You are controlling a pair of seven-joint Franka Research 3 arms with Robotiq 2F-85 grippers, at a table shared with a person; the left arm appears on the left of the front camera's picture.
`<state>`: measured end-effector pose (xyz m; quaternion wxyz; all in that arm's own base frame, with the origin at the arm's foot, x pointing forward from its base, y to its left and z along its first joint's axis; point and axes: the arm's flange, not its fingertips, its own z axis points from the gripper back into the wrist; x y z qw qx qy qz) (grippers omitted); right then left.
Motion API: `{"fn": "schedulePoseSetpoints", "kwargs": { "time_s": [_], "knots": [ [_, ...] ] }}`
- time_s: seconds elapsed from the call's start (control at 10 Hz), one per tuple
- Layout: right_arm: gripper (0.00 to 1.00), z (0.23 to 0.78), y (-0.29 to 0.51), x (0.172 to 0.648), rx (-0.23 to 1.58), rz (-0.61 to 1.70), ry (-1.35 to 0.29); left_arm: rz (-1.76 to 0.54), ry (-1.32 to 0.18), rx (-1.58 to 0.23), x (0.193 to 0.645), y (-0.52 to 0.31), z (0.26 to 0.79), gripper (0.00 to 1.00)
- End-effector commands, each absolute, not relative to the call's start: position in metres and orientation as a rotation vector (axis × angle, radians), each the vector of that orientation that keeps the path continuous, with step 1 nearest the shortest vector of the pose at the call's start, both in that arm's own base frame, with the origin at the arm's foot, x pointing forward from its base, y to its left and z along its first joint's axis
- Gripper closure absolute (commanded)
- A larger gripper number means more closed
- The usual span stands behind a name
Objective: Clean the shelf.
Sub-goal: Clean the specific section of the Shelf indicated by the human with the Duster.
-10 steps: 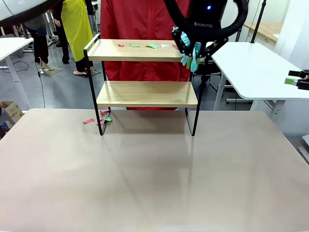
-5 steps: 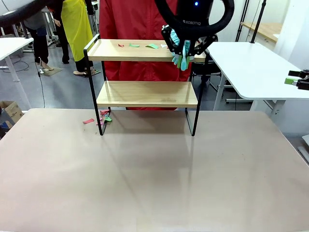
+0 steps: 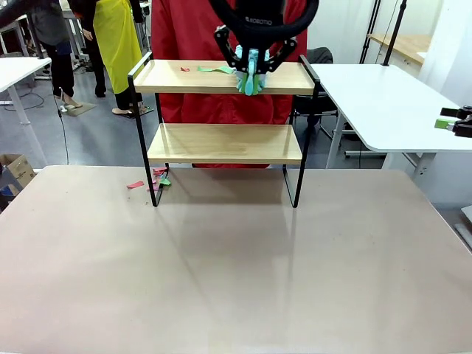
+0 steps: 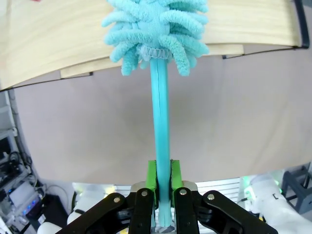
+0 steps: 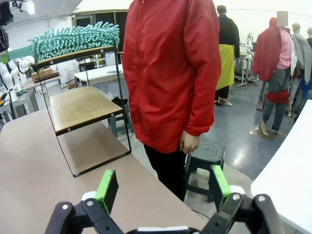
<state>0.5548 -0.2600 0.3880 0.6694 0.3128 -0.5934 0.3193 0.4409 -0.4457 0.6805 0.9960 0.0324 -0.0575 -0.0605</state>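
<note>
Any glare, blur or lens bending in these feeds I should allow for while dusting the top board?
Front view: sharp, evenly lit; the glossy beige table faintly mirrors the legs of the black-framed two-tier wooden shelf. Left wrist view: wide-angle bows the board edges; the fluffy teal duster is in focus. Right wrist view: the shelf leans, no blur.

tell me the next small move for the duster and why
Probably sweep the duster left along the top board of the shelf: the left tool is shut on its handle, and coloured scraps lie just left of its head.
</note>
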Motion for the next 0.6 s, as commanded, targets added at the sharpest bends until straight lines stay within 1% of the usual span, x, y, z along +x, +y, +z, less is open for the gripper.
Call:
{"fn": "schedulePoseSetpoints", "kwargs": {
  "time_s": [0.0, 0.5],
  "knots": [
    [0.0, 0.39, -0.258, 0.555, 0.704, 0.722, -1.338, -0.117, -0.074, 0.078, 0.435, -0.419, 0.672, 0.87],
    [0.0, 0.39, -0.258, 0.555, 0.704, 0.722, -1.338, -0.069, -0.029, 0.128, 0.439, -0.368, 0.662, 0.87]
  ]
}}
